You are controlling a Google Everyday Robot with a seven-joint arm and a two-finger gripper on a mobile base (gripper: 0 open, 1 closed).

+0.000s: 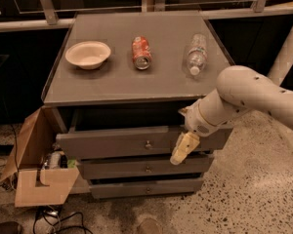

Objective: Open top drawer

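The top drawer (112, 144) is the widest grey drawer of the three, with a small brass knob (148, 144) at its centre. It stands pulled out some way from the cabinet, with a dark gap behind its front. My gripper (182, 150) hangs in front of the drawer's right part, to the right of the knob and apart from it. It points down and to the left. My white arm (244, 96) reaches in from the right.
Two narrower grey drawers (146, 167) sit below. On the cabinet top (117, 84) lie a white bowl (88, 54), a red can (141, 52) and a clear bottle (196, 54). An open cardboard box (36, 165) stands at the left on the speckled floor.
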